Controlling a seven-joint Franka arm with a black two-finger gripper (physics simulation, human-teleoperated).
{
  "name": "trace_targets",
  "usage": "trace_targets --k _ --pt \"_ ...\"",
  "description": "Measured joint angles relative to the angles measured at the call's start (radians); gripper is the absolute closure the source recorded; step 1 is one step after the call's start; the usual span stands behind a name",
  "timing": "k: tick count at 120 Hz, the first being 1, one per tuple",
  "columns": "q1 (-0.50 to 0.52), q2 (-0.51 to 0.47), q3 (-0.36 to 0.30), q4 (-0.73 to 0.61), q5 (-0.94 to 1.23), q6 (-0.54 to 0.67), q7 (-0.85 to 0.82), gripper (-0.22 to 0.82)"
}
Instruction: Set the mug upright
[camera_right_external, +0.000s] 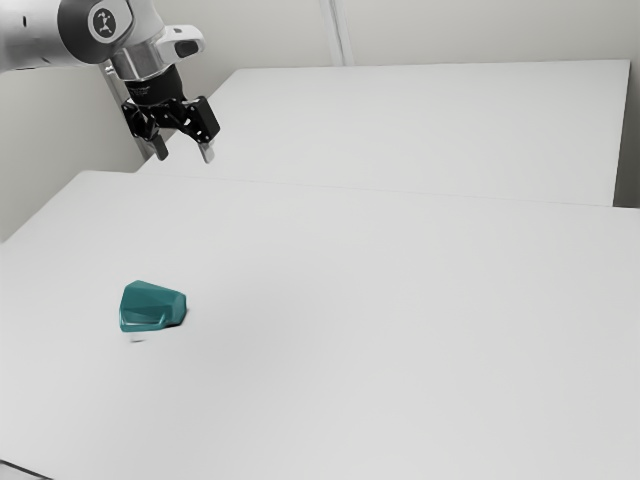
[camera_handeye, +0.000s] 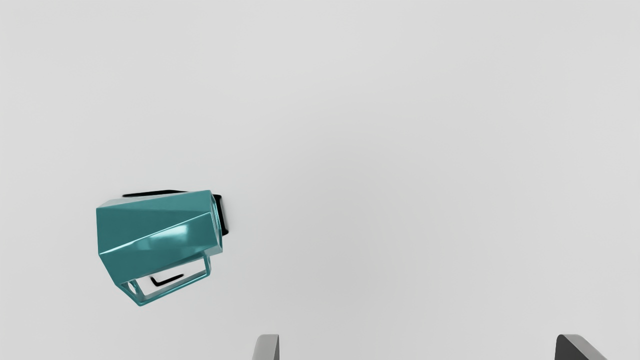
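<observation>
Exterior view's left: teal mug (camera_right_external: 153, 306) lies on its side on table (camera_right_external: 400, 330); next, gripper (camera_right_external: 184, 156) hangs raised, well apart from mug, fingers spread. Wrist view: handle (camera_handeye: 175, 290) on mug's side nearer fingers.

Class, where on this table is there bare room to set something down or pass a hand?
The table is bare from the mug to the exterior view's right edge, and between the mug and the seam behind it. It is tightest around the mug and its handle.
</observation>
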Motion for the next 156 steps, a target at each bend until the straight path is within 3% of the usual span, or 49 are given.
trace_targets --k 12,35,72,103,139,156 --pt "-0.091 0.065 0.101 0.084 0.066 0.017 0.018 0.01" --pt "-0.038 0.081 0.153 0.063 0.096 0.05 0.041 0.02" --pt "-0.068 -0.007 0.36 -0.208 -0.186 0.207 0.054 0.02" --pt "-0.072 -0.003 0.54 -0.371 -0.391 0.328 0.175 0.03" --pt "-0.032 0.128 0.688 -0.425 -0.613 0.315 0.426 0.03" --pt "-0.03 0.2 0.709 -0.431 -0.706 0.29 0.55 0.03"
